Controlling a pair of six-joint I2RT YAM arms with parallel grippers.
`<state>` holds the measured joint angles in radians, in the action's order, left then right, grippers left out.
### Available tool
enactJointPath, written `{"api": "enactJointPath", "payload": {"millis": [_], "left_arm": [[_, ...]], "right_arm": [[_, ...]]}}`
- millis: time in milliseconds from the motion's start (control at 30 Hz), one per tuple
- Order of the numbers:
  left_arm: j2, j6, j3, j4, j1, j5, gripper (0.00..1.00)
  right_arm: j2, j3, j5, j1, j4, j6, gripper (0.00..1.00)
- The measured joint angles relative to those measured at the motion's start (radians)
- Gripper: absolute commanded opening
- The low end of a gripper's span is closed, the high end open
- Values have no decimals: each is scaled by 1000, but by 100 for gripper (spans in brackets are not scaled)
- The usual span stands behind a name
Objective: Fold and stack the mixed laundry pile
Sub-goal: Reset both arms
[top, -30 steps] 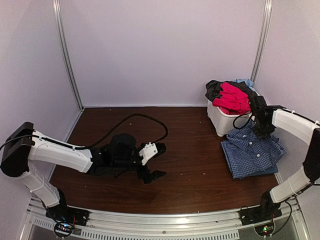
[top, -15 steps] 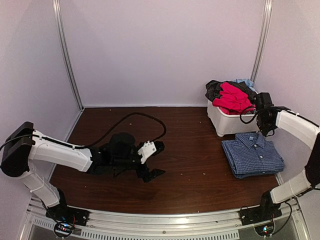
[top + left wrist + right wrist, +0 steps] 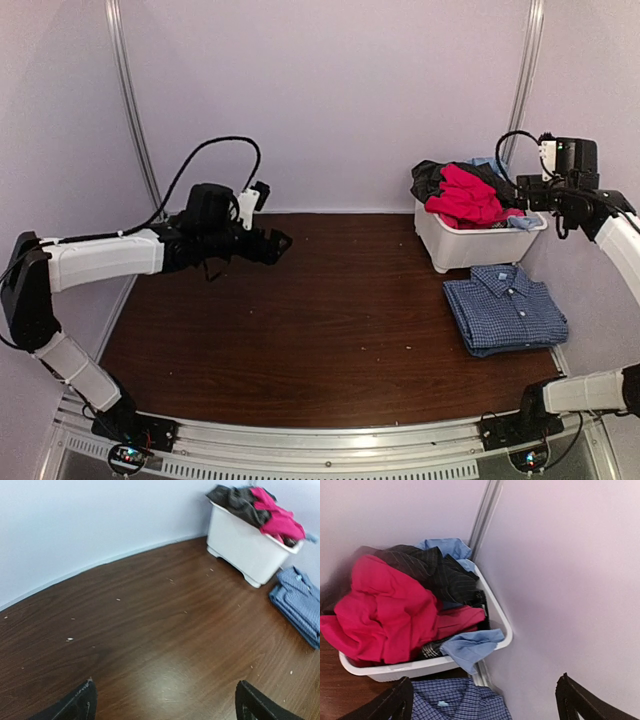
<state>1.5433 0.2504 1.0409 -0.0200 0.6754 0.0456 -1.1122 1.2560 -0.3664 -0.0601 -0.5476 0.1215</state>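
Note:
The mixed laundry pile [image 3: 463,192] fills a white bin [image 3: 465,245] at the back right: a red garment [image 3: 385,610], a black striped one [image 3: 430,572] and light-blue cloth [image 3: 470,647] hanging over the rim. A folded blue-and-white check shirt [image 3: 505,310] lies flat on the table in front of the bin. My right gripper [image 3: 485,705] hangs high over the bin's right end, open and empty. My left gripper [image 3: 165,705] is raised over the back left of the table [image 3: 150,630], open, with nothing between its fingers [image 3: 80,705].
The right wall stands close beside my right gripper [image 3: 540,195]. Metal frame posts rise at the back corners [image 3: 135,110] [image 3: 520,80]. A black cable [image 3: 210,150] loops above my left arm. Small crumbs dot the wooden table top.
My right gripper let go of the check shirt, opened and rose above the bin. The shirt now lies flat. My left arm rose higher and swung to the back left.

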Motion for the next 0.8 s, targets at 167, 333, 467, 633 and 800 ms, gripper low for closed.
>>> {"api": "enactJointPath", "payload": {"millis": [167,333,467,633,800], "left_arm": [[-79,76,111,179,-200,3,98],[-211,93,116,330,-346,-24,98],[-261,97,96,402,-354,-50,98],[-286,139,-73,405,-348,-30,98],[-312,187,-250,401,-331,-19,98]], "right_arm": [[-77,8,277,0,101,-111,100],[-180,-32,537,-29,258,-236,100],[-264,-87,645,-161,364,-291,100],[-318,-239,708,-371,488,-347,100],[-363,-399,732,-501,599,-408,100]]}}
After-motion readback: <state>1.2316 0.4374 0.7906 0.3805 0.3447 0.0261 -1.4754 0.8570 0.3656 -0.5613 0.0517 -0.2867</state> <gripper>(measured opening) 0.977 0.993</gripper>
